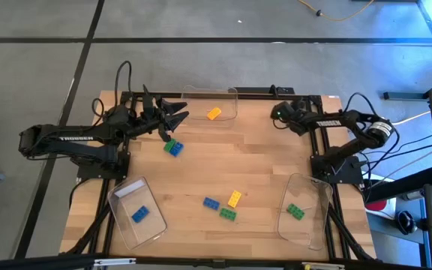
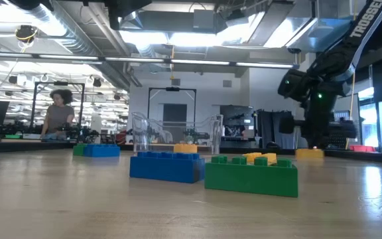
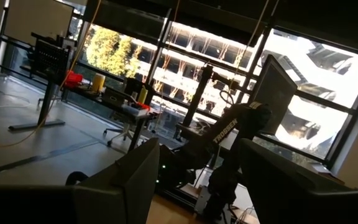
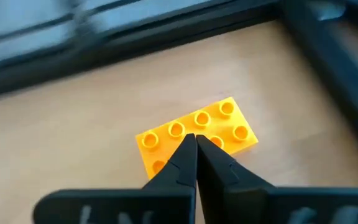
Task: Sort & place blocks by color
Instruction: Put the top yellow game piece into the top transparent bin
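The left end effector (image 1: 177, 118) is raised over the far left part of the counter (image 1: 261, 169), fingers spread wide and holding nothing. Its wrist view looks out level into the room, the two dark fingers (image 3: 135, 180) well apart in the foreground. Just beside it on the counter lie a green brick (image 1: 169, 145) and a blue brick (image 1: 176, 148), touching each other.

The right end effector (image 4: 196, 146) sits at the far right corner of the counter. Its fingers are pressed together, tips closed with nothing between them, directly above a yellow-orange brick (image 4: 197, 132) lying flat, studs up.

A second yellow-orange brick (image 1: 214, 113) lies inside the clear tray (image 1: 227, 94) at the far edge. The near-left tray (image 1: 118, 196) holds one blue brick (image 1: 139, 214). The near-right tray (image 1: 317, 225) holds one green brick (image 1: 296, 211).

Loose near the front centre of the counter: a blue brick (image 1: 211, 202), a yellow-orange brick (image 1: 234, 199) and a green brick (image 1: 228, 214), close together.

A person (image 2: 59, 114) is visible in the room beyond, in the low view.
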Controlling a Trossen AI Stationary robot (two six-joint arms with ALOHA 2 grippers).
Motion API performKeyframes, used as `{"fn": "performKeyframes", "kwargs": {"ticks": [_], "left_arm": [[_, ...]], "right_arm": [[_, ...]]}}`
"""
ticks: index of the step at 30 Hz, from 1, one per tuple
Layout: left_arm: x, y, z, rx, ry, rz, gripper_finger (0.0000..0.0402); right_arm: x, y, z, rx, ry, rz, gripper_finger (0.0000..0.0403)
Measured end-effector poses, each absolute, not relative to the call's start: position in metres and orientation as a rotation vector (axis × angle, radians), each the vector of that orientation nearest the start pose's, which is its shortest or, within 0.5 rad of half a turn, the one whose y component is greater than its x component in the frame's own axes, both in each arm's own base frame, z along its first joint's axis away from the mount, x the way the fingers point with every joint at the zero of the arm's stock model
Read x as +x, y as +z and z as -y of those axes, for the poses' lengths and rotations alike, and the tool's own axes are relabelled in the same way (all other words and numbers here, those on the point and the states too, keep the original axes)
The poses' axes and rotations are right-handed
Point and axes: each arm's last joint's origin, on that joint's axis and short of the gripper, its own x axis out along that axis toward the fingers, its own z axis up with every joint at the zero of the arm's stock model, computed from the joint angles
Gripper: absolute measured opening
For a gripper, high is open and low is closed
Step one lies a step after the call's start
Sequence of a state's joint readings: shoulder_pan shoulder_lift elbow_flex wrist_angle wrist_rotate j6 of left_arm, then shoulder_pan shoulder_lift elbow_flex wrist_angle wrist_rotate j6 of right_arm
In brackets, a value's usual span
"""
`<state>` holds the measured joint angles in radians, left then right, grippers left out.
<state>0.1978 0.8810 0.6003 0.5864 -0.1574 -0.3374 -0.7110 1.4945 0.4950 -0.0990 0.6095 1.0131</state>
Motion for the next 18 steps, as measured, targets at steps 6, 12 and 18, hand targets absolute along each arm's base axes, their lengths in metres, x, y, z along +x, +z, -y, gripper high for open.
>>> {"fn": "performKeyframes", "kwargs": {"ticks": [6,12,18], "left_arm": [[0.191,0.326,-0.043,-0.325,0.300,0.362,0.0213],[0.191,0.326,-0.043,-0.325,0.300,0.362,0.0213],[0.191,0.326,-0.043,-0.318,0.301,0.360,0.0213]], "right_arm": [[0.185,0.114,0.135,0.835,-1.419,-0.524,0.0000],[0.208,0.115,0.097,0.814,-1.199,-0.604,0.0000],[0.217,0.126,0.057,0.777,-0.907,-0.717,0.0000]]}}
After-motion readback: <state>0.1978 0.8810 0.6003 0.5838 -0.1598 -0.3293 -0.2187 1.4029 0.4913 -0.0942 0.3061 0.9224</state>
